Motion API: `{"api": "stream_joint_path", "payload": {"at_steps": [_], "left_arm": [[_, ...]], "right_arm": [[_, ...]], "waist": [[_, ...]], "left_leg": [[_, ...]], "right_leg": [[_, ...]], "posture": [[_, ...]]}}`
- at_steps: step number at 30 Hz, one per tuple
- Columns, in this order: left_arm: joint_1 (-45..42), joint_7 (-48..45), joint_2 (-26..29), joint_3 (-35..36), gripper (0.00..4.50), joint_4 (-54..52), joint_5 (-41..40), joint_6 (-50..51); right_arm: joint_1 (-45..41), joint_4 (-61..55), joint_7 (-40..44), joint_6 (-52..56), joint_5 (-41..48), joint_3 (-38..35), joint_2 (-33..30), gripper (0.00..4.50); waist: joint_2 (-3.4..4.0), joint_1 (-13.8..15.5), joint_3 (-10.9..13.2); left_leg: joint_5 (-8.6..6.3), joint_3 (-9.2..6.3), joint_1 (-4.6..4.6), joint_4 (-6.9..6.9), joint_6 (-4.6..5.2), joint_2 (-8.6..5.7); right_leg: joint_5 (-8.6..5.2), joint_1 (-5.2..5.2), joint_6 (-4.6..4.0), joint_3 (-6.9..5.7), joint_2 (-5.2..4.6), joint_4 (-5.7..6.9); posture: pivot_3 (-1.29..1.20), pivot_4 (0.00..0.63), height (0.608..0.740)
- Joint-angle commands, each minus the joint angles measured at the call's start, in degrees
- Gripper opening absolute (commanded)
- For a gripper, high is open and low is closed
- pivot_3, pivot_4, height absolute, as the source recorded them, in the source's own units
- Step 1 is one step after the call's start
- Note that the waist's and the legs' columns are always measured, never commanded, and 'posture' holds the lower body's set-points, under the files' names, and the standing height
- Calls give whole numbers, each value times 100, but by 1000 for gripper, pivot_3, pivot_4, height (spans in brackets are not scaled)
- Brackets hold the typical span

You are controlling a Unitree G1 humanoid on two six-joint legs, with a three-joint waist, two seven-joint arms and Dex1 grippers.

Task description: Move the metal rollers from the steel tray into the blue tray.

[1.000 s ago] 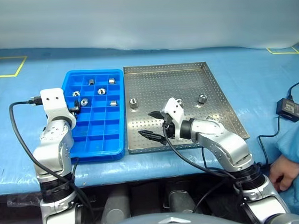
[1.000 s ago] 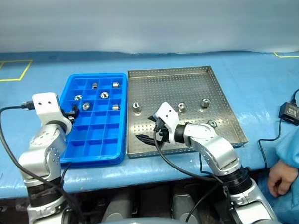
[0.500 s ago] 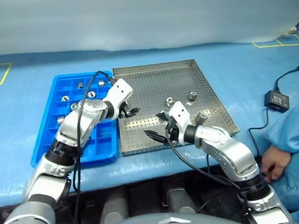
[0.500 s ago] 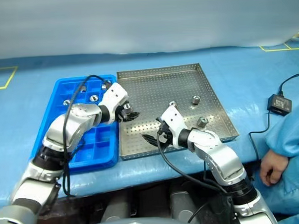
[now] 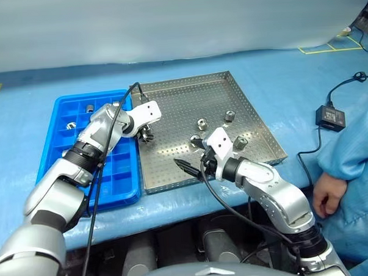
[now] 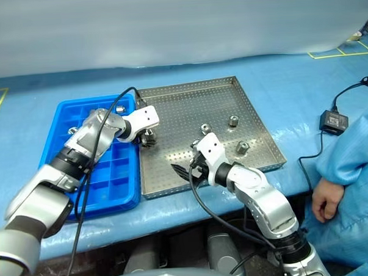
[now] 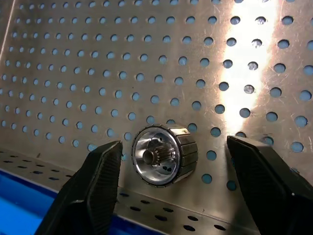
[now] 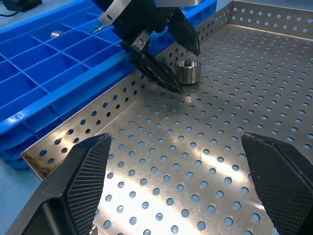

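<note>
I had my left gripper (image 7: pixel 171 161) lowered over a metal roller (image 7: pixel 165 155) near the steel tray's (image 5: pixel 188 89) rim beside the blue tray (image 5: pixel 122 183), fingers apart and straddling it without touching, lined up to pinch it. My right gripper (image 5: pixel 191 155) hovered spread and empty over the tray's near edge, out of the way. 4 more rollers (image 5: pixel 202 124) lay mid-tray, several already in blue compartments.

Shiny ribbed metal roller (image 7: pixel 164 155) on the perforated steel tray (image 5: pixel 170 99) (glossy blue plastic tray (image 5: pixel 53 153) beside).
</note>
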Motion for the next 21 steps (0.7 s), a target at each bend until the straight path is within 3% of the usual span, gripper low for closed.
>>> {"api": "stream_joint_path", "payload": {"at_steps": [1,8,11,15,21], "left_arm": [[-109,-90,-41,-23,3714,394,355,-221],[-80,-71,-219,71,3714,857,722,-388],[-50,-146,-262,163,3125,893,745,-402],[3,-333,-289,254,1851,814,742,-402],[122,-374,-373,696,1851,650,540,-328]], "right_arm": [[-8,-204,-39,-164,-30,-32,44,4500],[-68,-142,-31,-197,-80,-65,99,4500],[-75,-133,-41,-193,-89,-78,112,4500],[-98,-105,-82,-178,-107,-116,140,4500],[-145,-44,-113,-150,-151,-87,147,4500]], "waist": [[0,-22,0],[19,-72,-16],[36,-82,-30],[39,-129,-34],[39,-146,-34]], "left_leg": [[0,0,1,1,0,0],[0,-1,11,7,0,0],[1,-1,19,10,2,0],[3,-3,20,10,4,-1],[2,-3,10,0,5,-4]], "right_leg": [[0,1,0,0,0,1],[0,10,1,2,-1,9],[1,15,2,7,-2,13],[2,13,3,11,-2,15],[3,5,6,13,-3,8]], "posture": [[-199,150,740],[-197,150,740],[-197,150,740],[-195,150,740],[-194,150,740]]}}
